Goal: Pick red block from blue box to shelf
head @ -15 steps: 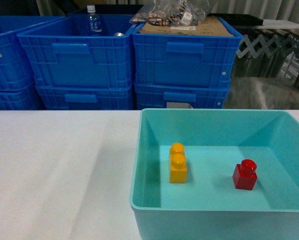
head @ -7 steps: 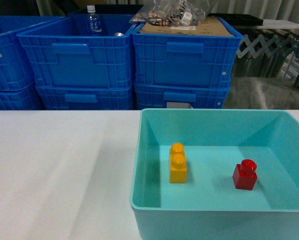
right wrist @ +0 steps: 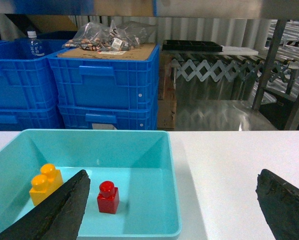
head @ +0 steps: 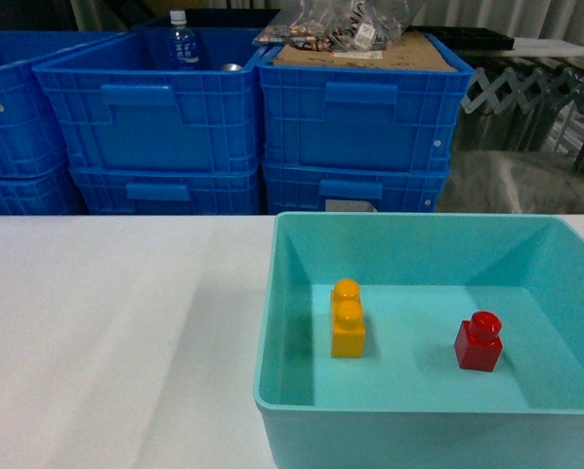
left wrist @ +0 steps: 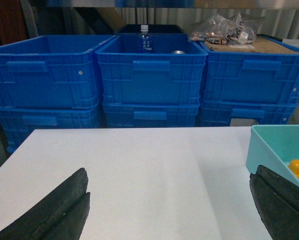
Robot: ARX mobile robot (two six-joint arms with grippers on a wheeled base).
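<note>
Fingers of the left gripper [left wrist: 172, 212]: two matte black wedges [left wrist: 59, 210], rough-surfaced, spread wide at the lower corners of the left wrist view, nothing between them. They hang over a bare white table [left wrist: 149, 170], smooth and flat. Right gripper [right wrist: 174, 212] likewise spread wide, black tapered fingers [right wrist: 54, 212] at the frame's lower edges, holding nothing. Neither gripper shows in the head view.

Red block [head: 479, 341]: small glossy plastic cube with one round stud on top, upright on the floor of the blue box [head: 390, 399], right of centre. From the right wrist view it sits just beside the left finger's tip, apart from it. Box is pale turquoise plastic, rectangular, smooth sloped walls, rolled rim, resting on the table.

Yellow brick [head: 348, 319]: longer, orange-yellow, two round studs, upright in the same box, left of the red block, well apart from it.

Behind the table: dark blue crates [head: 146, 117], ribbed and gridded walls with handle slots, stacked two high. A clear bottle [head: 181, 41] with white cap stands in one. Brown cardboard [head: 370, 51] covers another, crinkled clear bags [head: 341, 21] on top. Far right, a metal scissor-lattice rack [right wrist: 214, 70]
</note>
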